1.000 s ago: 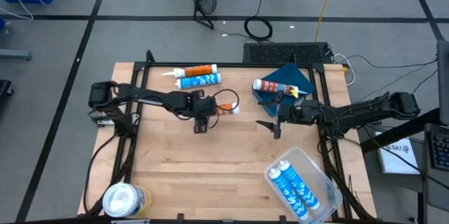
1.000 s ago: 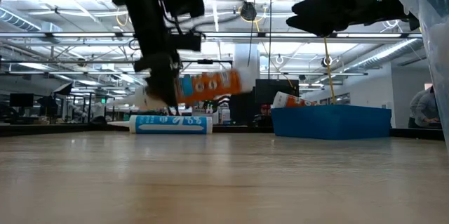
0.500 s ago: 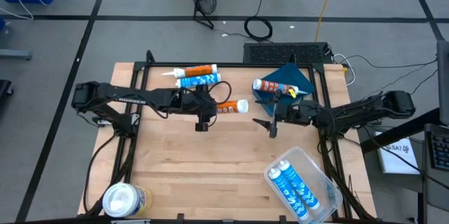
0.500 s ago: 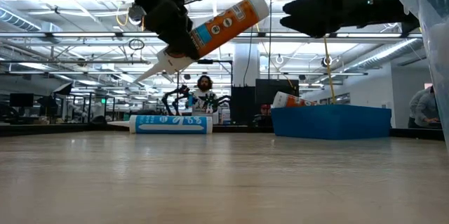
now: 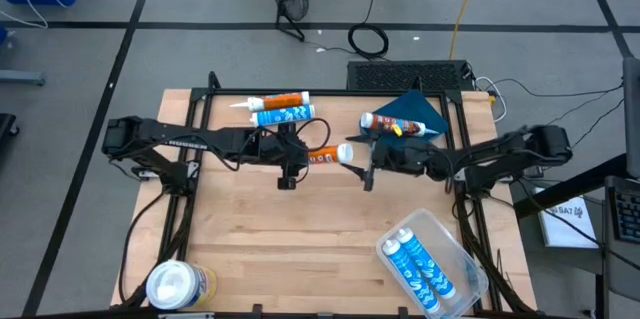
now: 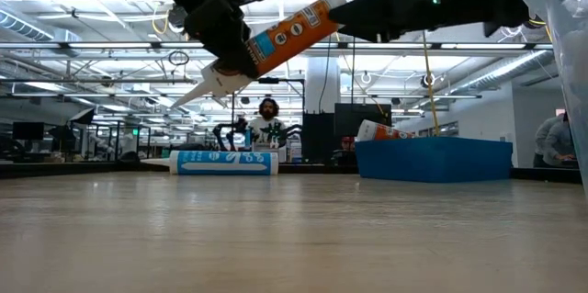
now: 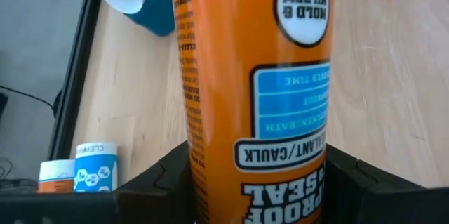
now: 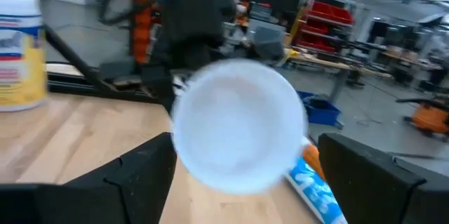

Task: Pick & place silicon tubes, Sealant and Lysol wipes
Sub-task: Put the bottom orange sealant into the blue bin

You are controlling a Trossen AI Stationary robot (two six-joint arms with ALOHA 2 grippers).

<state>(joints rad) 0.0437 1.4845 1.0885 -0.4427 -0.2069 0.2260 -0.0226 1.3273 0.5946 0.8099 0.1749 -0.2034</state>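
Note:
My left gripper (image 5: 296,156) is shut on an orange sealant tube (image 5: 325,153) and holds it in the air over the table's middle. In the low view the tube (image 6: 285,34) is tilted, with its white base up and its nozzle (image 6: 191,97) down. My right gripper (image 5: 368,167) is open at the tube's base. In the right wrist view its fingers stand on either side of the round white base (image 8: 238,122), apart from it. The yellow Lysol wipes canister (image 5: 178,284) stands on its base at the table's near left corner. My left gripper pinches the orange tube's body (image 7: 256,147) between its two fingers (image 7: 158,182), on the half toward the nozzle (image 6: 241,50). The fingers come from the table's left and lie across the tube. The tube is lifted clear and tilted, base end up.
An orange tube (image 5: 275,101) and a blue tube (image 5: 285,115) lie at the far left. A blue bin (image 5: 415,111) at the far right holds a tube (image 5: 385,122). A clear plastic tub (image 5: 455,249) at the near right holds two blue tubes.
My left gripper has raised the orange tube and tipped it from level to base-up, carrying it a little toward the table's right edge. My right gripper has gone toward the table's left edge, up to the tube's white base.

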